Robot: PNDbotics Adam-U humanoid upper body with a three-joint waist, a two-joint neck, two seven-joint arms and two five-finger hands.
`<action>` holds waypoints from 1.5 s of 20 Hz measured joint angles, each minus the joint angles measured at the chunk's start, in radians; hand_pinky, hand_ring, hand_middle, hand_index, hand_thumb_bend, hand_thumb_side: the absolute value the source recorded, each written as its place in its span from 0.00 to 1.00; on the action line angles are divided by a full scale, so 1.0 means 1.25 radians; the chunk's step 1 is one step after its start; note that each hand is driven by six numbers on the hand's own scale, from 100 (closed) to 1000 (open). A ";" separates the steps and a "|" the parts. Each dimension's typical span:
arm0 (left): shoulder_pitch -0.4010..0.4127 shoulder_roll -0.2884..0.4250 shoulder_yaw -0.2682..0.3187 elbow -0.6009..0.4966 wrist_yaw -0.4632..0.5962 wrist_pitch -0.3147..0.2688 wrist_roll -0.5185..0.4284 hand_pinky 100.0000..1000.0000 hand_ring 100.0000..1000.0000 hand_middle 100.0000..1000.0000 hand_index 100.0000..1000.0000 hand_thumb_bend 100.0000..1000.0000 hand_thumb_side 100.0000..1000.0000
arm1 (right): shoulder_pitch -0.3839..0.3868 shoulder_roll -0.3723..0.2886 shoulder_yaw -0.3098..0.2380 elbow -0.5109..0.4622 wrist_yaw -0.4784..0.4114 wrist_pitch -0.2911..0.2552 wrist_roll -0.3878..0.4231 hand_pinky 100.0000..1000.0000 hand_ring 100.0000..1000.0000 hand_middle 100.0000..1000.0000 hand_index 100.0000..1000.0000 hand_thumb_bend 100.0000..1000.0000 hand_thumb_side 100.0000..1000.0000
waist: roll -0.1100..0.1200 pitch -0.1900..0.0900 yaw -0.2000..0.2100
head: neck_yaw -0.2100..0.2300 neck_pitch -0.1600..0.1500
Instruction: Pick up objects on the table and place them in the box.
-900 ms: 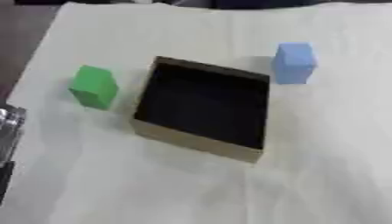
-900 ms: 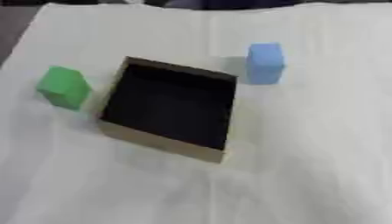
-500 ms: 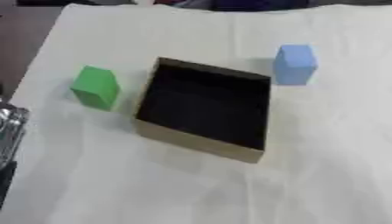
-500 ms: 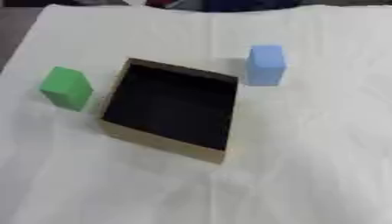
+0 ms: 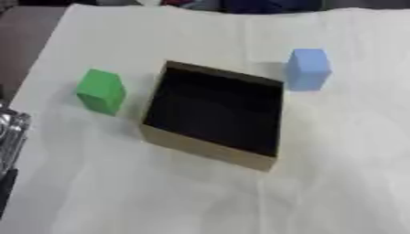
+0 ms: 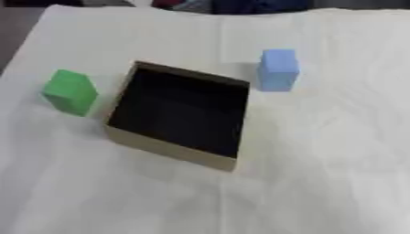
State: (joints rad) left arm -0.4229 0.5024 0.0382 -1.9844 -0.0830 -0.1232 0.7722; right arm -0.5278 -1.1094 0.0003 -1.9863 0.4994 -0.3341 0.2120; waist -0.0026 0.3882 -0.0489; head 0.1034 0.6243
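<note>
Nothing on the tabletop [image 5: 336, 173] has shifted against the earlier frames — the box, the two blocks and the silver part at the left edge lie just as they did, and any slight drift of the whole picture belongs to the camera.

Counted: one box, two blocks. The box [image 5: 210, 148] is tan cardboard with a dark inside, open at the top, turned a little askew, and nothing shows within it. One green block [image 5: 101, 90] stands to the box's left, near its left wall but apart from it. One blue block [image 5: 307, 68] stands just off the box's far right corner, upright, with a narrow gap between them. Both blocks are outside the box, resting on the white cloth that covers the tabletop.

At the left border, nearer than the green block and well apart from the box, a silver and black part of the robot's left arm [image 5: 9, 137] shows — whether it is the hand itself and how its fingers stand I cannot tell. The right hand shows in neither view.
</note>
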 measured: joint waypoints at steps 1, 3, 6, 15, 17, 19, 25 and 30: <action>0.000 0.000 -0.001 0.000 0.000 0.000 0.000 0.73 0.72 0.69 0.79 0.07 1.00 | 0.000 -0.002 0.004 0.000 0.004 -0.008 0.026 0.96 0.95 0.89 0.90 0.94 0.60 | 0.000 0.000 0.000 | 0.000 0.000; 0.000 0.000 -0.002 0.000 0.000 0.001 -0.001 0.73 0.72 0.69 0.79 0.07 1.00 | 0.000 -0.005 0.011 -0.001 0.006 -0.019 0.073 0.96 0.97 0.90 0.92 0.94 0.58 | 0.000 0.000 0.000 | 0.000 0.000; 0.000 0.000 -0.002 0.000 0.000 0.002 -0.002 0.73 0.72 0.69 0.79 0.07 1.00 | 0.005 -0.006 0.018 -0.002 -0.006 -0.023 0.139 0.98 0.99 0.90 0.92 0.92 0.54 | 0.000 0.000 0.001 | 0.000 0.000; 0.000 0.000 -0.003 0.000 0.000 0.003 -0.003 0.73 0.72 0.69 0.78 0.07 1.00 | -0.003 -0.011 0.025 -0.002 -0.044 0.012 0.256 0.99 1.00 0.92 1.00 0.97 0.52 | 0.000 0.000 0.001 | 0.000 -0.001; 0.000 0.000 -0.003 0.000 0.000 0.003 -0.003 0.73 0.72 0.69 0.78 0.07 1.00 | -0.010 -0.011 0.028 -0.002 -0.044 0.024 0.265 0.99 1.00 0.94 1.00 0.99 0.54 | 0.000 0.000 0.002 | -0.001 -0.001; 0.000 0.000 -0.003 0.000 0.001 0.004 -0.004 0.73 0.72 0.69 0.78 0.07 1.00 | -0.022 -0.011 0.033 -0.002 -0.045 0.034 0.272 1.00 1.00 0.96 1.00 1.00 0.55 | 0.000 0.000 0.005 | -0.001 -0.001; -0.001 0.000 -0.003 0.000 0.003 0.005 -0.006 0.73 0.72 0.69 0.78 0.07 1.00 | -0.089 -0.009 0.054 0.033 -0.064 0.045 0.287 1.00 1.00 0.98 1.00 0.95 0.61 | -0.002 0.000 0.007 | -0.005 -0.001; -0.001 0.000 -0.004 0.000 0.003 0.005 -0.008 0.73 0.72 0.69 0.78 0.07 1.00 | -0.183 0.022 0.084 0.107 -0.085 0.040 0.311 1.00 1.00 0.99 1.00 0.92 0.65 | -0.005 0.000 0.010 | -0.009 -0.001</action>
State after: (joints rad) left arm -0.4244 0.5025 0.0331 -1.9844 -0.0787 -0.1169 0.7628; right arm -0.7564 -1.0814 0.1047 -1.8525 0.3936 -0.2838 0.6002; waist -0.0085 0.3888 -0.0363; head 0.0924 0.6229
